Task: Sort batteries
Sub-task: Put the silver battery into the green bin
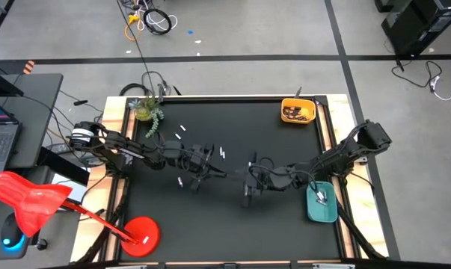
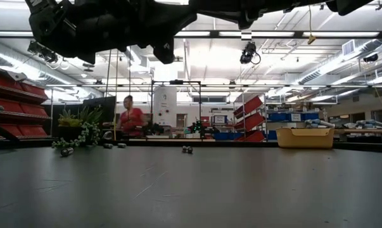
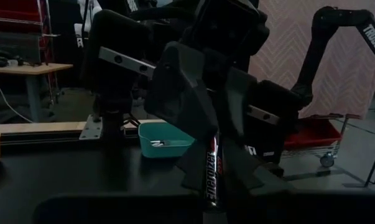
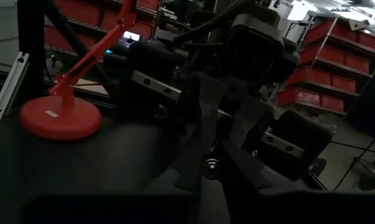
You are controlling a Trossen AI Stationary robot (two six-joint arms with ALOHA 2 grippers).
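My left tool point(image 3: 215, 165) clamps a red-black battery point(image 3: 212, 177) roughly level mid-surface; my right tool point(image 4: 211, 165) pinches a battery point(image 4: 210, 165) end-on, apparently a handover.

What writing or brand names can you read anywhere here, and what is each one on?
"TROSSEN": white letters on another robot arm in the background, running off the picture's edge.
White lettering along the battery: too blurred to read.
White label on the red lamp base: too small to read.
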